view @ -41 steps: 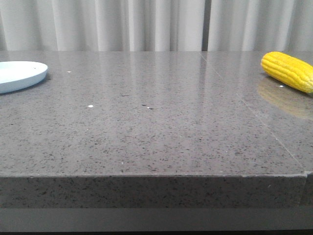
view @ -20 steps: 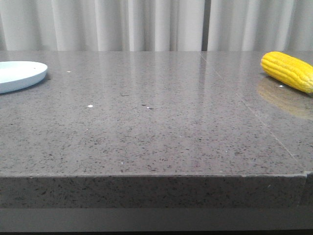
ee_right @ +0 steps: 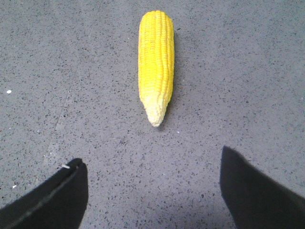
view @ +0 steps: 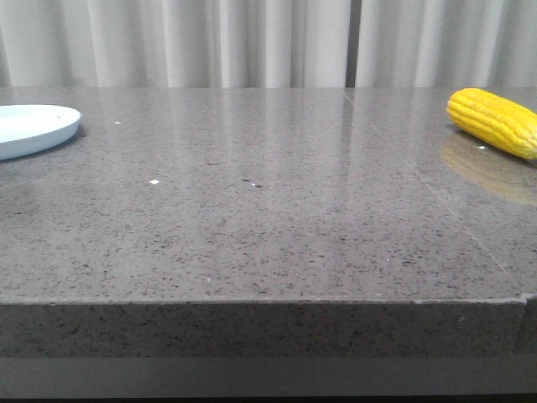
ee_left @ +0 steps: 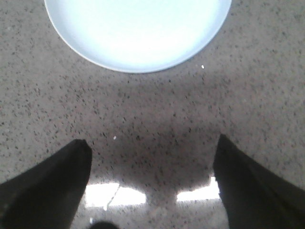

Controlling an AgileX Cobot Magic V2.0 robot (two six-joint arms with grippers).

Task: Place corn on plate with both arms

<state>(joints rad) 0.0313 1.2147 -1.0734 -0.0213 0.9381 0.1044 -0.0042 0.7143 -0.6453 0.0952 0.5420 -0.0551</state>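
Nothing has shifted on the bench (view: 268, 235) since a second ago: the corn (view: 495, 122) lies at its far right, well apart from the plate (view: 33, 130) at far left. The right pincer (ee_right: 152, 191) hangs spread above the bench near the corn's tapered tip; the left pincer (ee_left: 152, 186), also spread, hangs near the plate's rim.

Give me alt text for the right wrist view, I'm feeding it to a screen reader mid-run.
A bright yellow ear of corn lies untouched on the speckled grey stone table, its pale tapered tip pointing toward the camera. The right claw is open, its two black fingers framing bare table short of the corn.
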